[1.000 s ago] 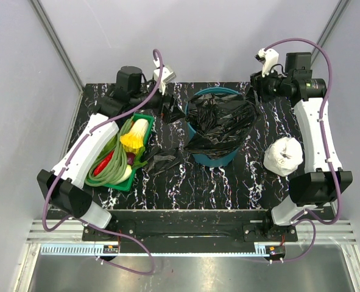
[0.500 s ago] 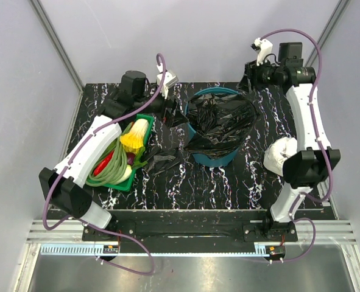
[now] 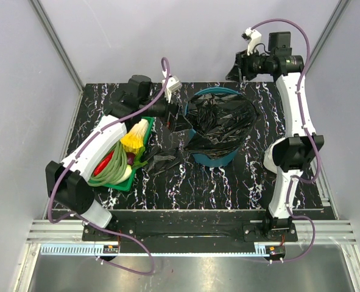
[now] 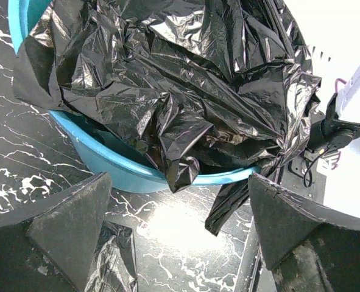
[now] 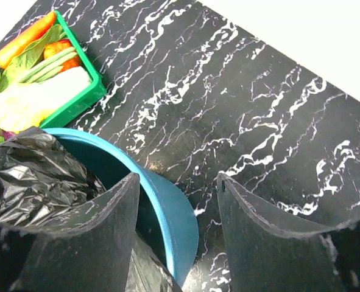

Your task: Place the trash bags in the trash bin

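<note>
The teal trash bin [image 3: 215, 159] stands mid-table. A large black trash bag [image 3: 221, 118] lies crumpled in its mouth and hangs over the rim; it fills the left wrist view [image 4: 180, 79]. A small folded black bag [image 3: 161, 160] lies on the table left of the bin and shows in the left wrist view [image 4: 114, 261]. My left gripper [image 3: 178, 113] is open and empty beside the bin's left rim [image 4: 106, 159]. My right gripper [image 3: 233, 68] is open and empty, raised behind the bin. The bin's far rim [image 5: 175, 210] shows below and between its fingers.
A green tray [image 3: 123, 184] of vegetables sits at the left, under my left arm, and shows in the right wrist view [image 5: 82, 97]. A white crumpled bundle [image 3: 269, 159] lies at the right, mostly hidden behind my right arm. The table is black marble-patterned.
My right gripper has drawn back and left, away from the bin's right rim. My left gripper has moved right, closer to the bin's left rim. The bags have not moved.
</note>
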Tool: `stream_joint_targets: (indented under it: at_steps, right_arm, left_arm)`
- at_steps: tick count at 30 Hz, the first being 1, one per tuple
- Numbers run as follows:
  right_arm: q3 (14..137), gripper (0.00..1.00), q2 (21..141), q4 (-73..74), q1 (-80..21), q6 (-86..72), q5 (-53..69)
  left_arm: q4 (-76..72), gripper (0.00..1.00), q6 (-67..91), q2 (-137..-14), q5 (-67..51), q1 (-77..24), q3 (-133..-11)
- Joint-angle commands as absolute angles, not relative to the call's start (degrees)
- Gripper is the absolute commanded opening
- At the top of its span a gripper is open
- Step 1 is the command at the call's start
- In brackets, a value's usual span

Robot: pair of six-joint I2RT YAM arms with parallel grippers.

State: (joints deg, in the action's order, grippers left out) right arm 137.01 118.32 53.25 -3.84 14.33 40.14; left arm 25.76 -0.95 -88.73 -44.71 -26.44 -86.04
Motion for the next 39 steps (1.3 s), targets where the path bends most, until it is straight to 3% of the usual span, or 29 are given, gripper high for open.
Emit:
stream_joint_targets:
  at_steps: [1,17,21,28,39]
  right_arm:
    - [145.18,0.6,121.81,60.98,-6.41,18.98,40.61]
    - [145.9,0.58,125.42,66.36,-9.67,28.04,33.4]
    - [145.29,0.51,125.25,66.44,-9.93,28.47,32.87]
    - [141.16,0.28,122.7,66.53,-10.19,29.53,31.29]
    - [132.73,0.25,112.69,65.92,-10.9,26.11,26.72]
  left_arm:
    - [22.15,0.99,-0.35,-89.38,-48.86,-26.28,-87.71]
    - [23.99,0.99,-3.16,-88.51,-47.73,-26.37,-87.36]
    - [24.26,0.99,-3.95,-88.42,-47.37,-26.37,-87.45]
    - [26.19,0.99,-5.36,-88.68,-47.11,-26.37,-89.47]
    - [29.79,0.99,-8.52,-87.28,-45.18,-26.28,-92.02]
